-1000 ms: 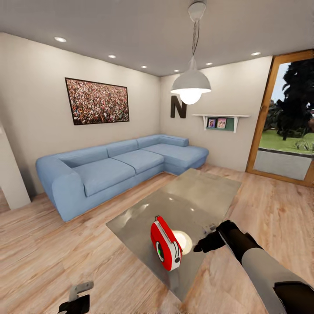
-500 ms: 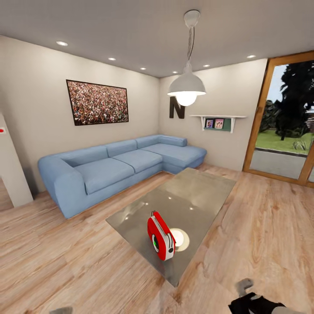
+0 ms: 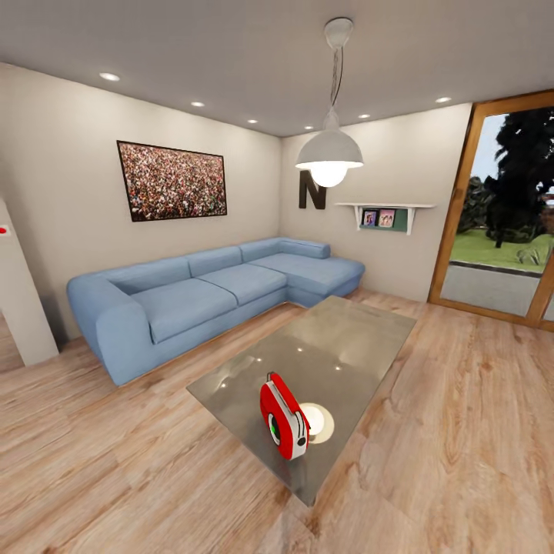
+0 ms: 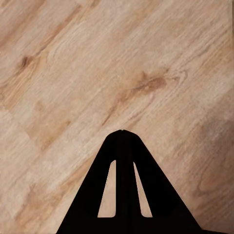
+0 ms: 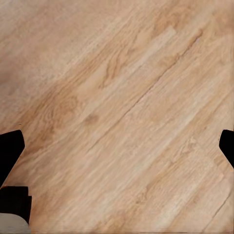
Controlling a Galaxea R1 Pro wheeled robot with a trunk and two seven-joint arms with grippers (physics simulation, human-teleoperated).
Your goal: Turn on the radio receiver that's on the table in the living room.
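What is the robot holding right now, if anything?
Nothing. The left gripper is shut on empty air, the right gripper open above bare floor; the radio receiver stands untouched.

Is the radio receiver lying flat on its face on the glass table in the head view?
No, the radio receiver stands upright on its edge near the close end of the table.

Red radio receiver (image 3: 283, 415) upright, near end of glass table (image 3: 362, 338), living rm

The radio receiver (image 3: 283, 415) stands alone at the lower centre, on the table (image 3: 338, 346). Bare glass surrounds it; open wood floor (image 3: 462, 431) lies at lower right.
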